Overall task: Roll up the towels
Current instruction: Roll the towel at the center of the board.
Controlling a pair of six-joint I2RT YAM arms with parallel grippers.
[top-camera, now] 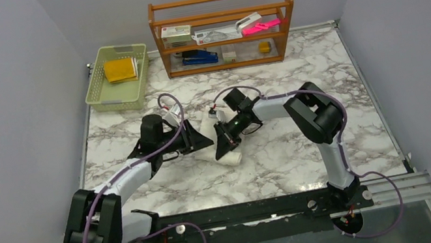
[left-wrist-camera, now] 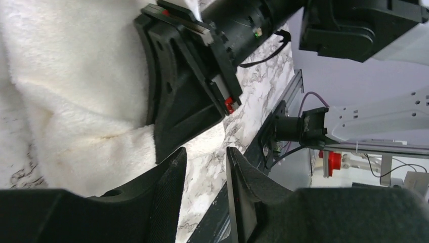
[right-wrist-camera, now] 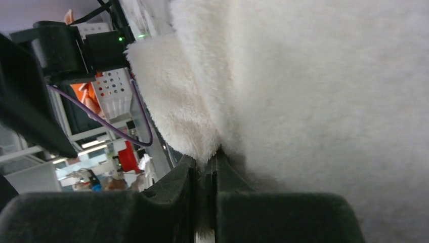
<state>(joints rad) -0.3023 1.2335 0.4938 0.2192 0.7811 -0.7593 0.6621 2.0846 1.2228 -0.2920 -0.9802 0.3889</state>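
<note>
The cream-white towel [top-camera: 230,156] lies partly rolled on the marble table, mostly hidden under both grippers. It covers only the upper left part of the left wrist view [left-wrist-camera: 76,86] and fills most of the right wrist view [right-wrist-camera: 313,86]. My right gripper [top-camera: 225,146] is shut on a fold of the white towel [right-wrist-camera: 206,161]. My left gripper [top-camera: 204,139] is open and empty beside the towel's edge, with bare marble between its jaws [left-wrist-camera: 206,169]. The right gripper's black fingers [left-wrist-camera: 187,91] press on the towel just ahead of it. The mustard-yellow towel [top-camera: 120,69] lies folded in the green basket.
The green plastic basket [top-camera: 104,95] stands at the back left. A wooden shelf [top-camera: 224,31] with small items stands at the back centre. A black rail [top-camera: 248,212] runs along the near table edge. Grey walls close in both sides.
</note>
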